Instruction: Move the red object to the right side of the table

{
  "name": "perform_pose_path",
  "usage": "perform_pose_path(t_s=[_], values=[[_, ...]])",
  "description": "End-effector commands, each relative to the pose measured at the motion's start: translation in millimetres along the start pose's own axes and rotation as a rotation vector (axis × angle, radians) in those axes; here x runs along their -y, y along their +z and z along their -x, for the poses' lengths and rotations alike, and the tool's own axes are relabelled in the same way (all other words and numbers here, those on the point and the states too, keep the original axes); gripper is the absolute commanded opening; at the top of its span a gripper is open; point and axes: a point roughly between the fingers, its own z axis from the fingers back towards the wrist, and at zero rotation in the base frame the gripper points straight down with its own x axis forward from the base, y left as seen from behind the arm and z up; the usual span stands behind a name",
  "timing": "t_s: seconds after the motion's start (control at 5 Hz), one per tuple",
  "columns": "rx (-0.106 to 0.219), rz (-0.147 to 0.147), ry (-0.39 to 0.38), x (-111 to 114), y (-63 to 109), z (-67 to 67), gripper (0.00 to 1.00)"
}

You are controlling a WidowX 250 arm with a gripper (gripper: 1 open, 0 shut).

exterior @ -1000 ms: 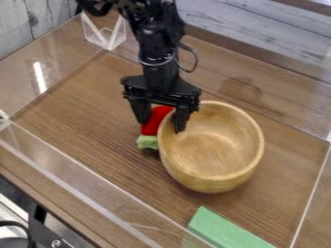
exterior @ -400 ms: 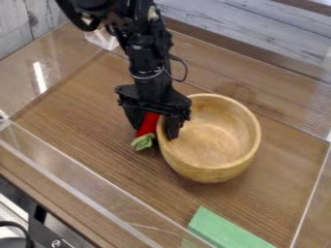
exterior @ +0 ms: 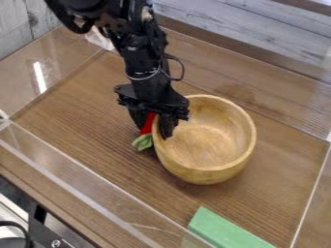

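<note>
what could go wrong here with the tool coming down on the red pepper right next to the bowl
1. The tool straddles the red pepper right against the wooden bowl; one finger may catch the bowl's rim and push or tip it.
2. Only a sliver of red and the green leaves show between the fingers, so the grip may be off-centre and the long pepper could squirt out.
3. Moving right, the pepper might hit the bowl unless it is lifted first.

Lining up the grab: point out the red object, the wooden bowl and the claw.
red object (exterior: pixel 150 124): camera view, red body between the claw's fingers.
wooden bowl (exterior: pixel 230 161): camera view, right rim.
claw (exterior: pixel 153 126): camera view, midway between fingertips.
</note>
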Motion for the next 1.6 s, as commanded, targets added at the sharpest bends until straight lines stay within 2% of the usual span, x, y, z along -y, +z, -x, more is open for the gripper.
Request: perform_pose_path(t_s=[0.0, 0.2, 0.4, 0.8, 1.4], values=[[0.056, 0.004, -0.026, 0, 23.1, -5.1, 0.0], [0.074, 0.017, -0.074, 2, 41.9, -1.7, 0.0], [0.08, 0.033, -0.13, 16, 52.3, 5.5, 0.0], [0.07, 0.061, -0.246, 34, 63.4, 15.2, 0.0], [0.071, 0.068, -0.212, 67, 61.2, 11.4, 0.0]])
